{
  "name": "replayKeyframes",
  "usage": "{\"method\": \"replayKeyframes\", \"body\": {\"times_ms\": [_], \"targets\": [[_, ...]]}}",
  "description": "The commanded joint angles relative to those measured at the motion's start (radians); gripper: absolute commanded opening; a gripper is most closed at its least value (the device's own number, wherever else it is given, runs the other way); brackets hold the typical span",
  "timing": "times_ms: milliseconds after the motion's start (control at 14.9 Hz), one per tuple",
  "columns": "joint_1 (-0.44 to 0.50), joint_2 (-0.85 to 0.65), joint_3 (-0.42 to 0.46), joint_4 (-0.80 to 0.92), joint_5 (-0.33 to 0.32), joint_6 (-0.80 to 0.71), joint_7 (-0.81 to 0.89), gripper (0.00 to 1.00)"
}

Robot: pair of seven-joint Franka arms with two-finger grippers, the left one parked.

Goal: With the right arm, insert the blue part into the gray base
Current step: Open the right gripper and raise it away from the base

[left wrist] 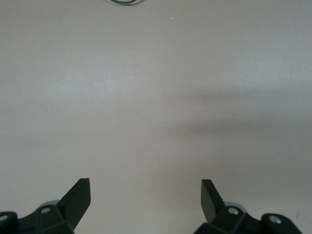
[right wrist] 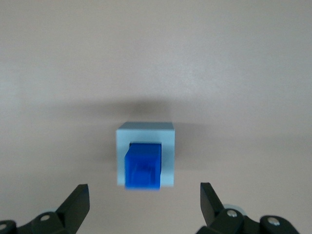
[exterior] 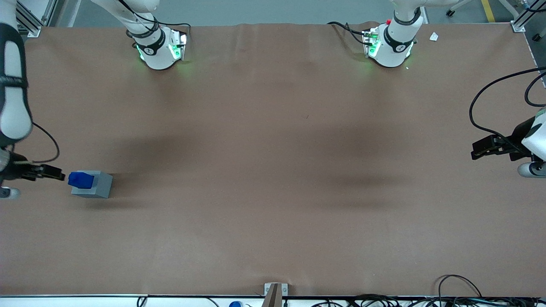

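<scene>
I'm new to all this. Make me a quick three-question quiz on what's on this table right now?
1. True or false: the blue part sits in the gray base.
2. Multiple choice: the gripper is A) clamped on the blue part, B) open, holding nothing, C) out of view.
3. Toward which arm's end of the table does the gray base stand?

Key: 1 true. 2 B. 3 the working arm's end.

A robotics lab: two white arm bases (exterior: 160, 47) with green status lights are bolted along one edge of a wide brown-covered bench (exterior: 273, 170), aluminium framing (exterior: 30, 21) stands at its corners, and cables (exterior: 384, 300) trail along the edge nearest the front camera. The working arm's gripper (exterior: 53, 172) hangs at its end of the bench.
</scene>
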Motion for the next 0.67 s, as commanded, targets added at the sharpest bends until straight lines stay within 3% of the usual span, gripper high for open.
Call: {"method": "replayKeyframes", "body": {"times_ms": [0, 202, 605], "targets": [[-0.01, -0.138, 0.016, -0.037, -0.005, -0.091, 0.053, 1.0], [-0.004, -0.25, 0.022, -0.046, -0.005, -0.203, 0.099, 1.0], [0.111, -0.451, 0.026, -0.108, -0.071, -0.338, 0.266, 1.0]]}}
